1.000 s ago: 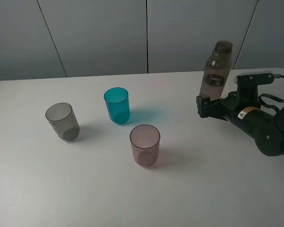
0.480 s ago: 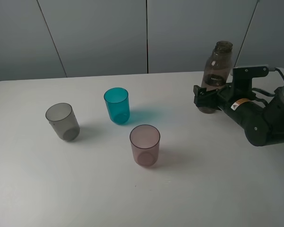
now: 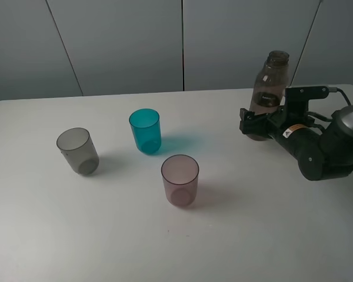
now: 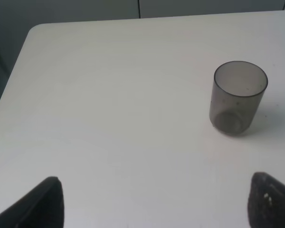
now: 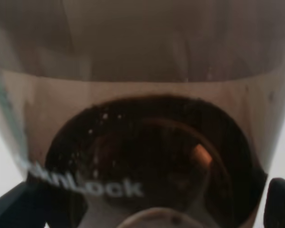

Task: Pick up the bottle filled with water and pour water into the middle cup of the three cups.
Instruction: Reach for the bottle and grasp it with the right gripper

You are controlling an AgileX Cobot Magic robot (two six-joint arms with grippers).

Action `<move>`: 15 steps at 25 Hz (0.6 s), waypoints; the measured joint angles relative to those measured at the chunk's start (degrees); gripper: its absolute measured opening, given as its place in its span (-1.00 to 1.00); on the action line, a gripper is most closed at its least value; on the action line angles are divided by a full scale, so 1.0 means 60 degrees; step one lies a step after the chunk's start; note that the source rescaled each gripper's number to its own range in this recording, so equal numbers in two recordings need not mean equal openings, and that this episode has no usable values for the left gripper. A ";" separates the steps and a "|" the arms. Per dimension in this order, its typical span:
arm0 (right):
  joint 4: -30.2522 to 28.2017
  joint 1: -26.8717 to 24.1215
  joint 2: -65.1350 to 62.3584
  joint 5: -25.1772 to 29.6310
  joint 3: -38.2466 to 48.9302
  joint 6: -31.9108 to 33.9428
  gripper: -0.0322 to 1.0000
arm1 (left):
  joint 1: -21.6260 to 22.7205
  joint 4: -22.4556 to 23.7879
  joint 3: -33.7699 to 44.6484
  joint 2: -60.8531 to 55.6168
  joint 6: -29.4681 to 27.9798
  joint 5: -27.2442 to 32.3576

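Note:
The tall smoky bottle [image 3: 270, 79] stands upright at the table's far right. My right gripper [image 3: 256, 126] is open, one finger on each side of the bottle's lower body; I cannot tell whether they touch it. Up close, the bottle [image 5: 142, 137] fills the right wrist view, with dark fingertips [image 5: 281, 202] at the corners. The teal middle cup [image 3: 145, 130] stands between the grey cup [image 3: 77, 150] and the pink-mauve cup [image 3: 180, 180]. My left gripper [image 4: 156, 204] is open over bare table, short of the grey cup [image 4: 237, 97].
The white table [image 3: 106, 235] carries only the cups and the bottle. Its left edge and rounded far corner [image 4: 33, 33] show in the left wrist view. A grey panelled wall stands behind the table.
My right arm has pushed forward and slightly left, bringing its open fingers around the bottle's lower body. The bottle and the cups have stayed put.

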 joint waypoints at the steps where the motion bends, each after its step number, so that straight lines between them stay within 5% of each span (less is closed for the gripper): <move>1: 0.0061 0.0000 0.0000 0.0000 -0.0021 -0.0043 1.00 | 0.0000 0.0000 0.0000 0.0000 0.0000 0.0000; 15: 0.0262 0.0000 0.0298 0.0000 -0.0373 -0.0098 1.00 | 0.0000 0.0000 0.0000 0.0000 0.0000 0.0000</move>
